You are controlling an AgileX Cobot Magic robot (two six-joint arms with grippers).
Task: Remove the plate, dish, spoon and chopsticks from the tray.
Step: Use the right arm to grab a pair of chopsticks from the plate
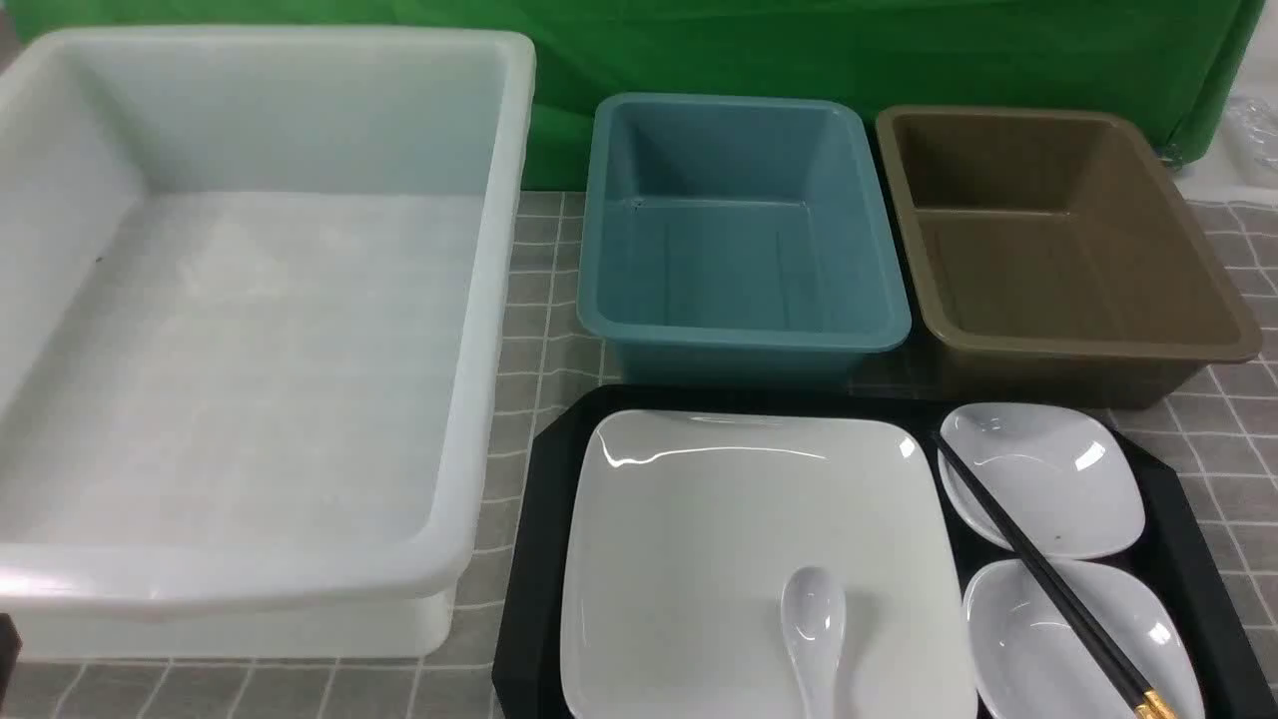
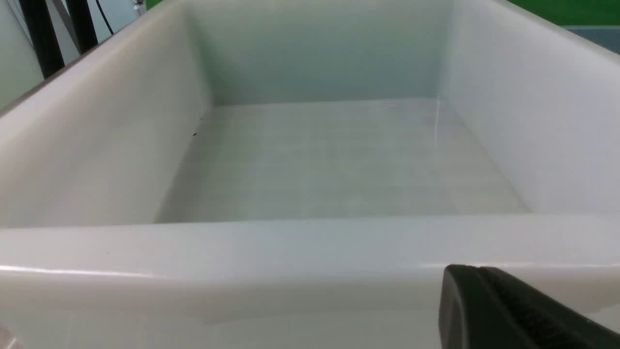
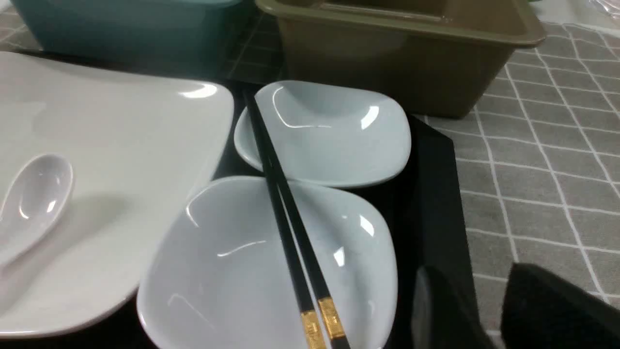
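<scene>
A grey cloth with a white grid covers the surface, and a green backdrop hangs at the far side. The large glossy white square plate fills the left part of the black rectangular plastic tray, which sits near and right of centre. The small white soup spoon lies on the plate's near area, bowl pointing far. Right of the plate, two small white rounded-square dishes sit on the tray, one far and one near. The pair of long black chopsticks lies diagonally across both, gold ends nearest.

Just beyond the tray stand a teal plastic bin and, to its right, a brown plastic bin. A large white plastic bin stands to the left.

The right end effector hangs open by the tray's near right edge, holding nothing. The left end effector is closed, just outside the white bin's near wall.
</scene>
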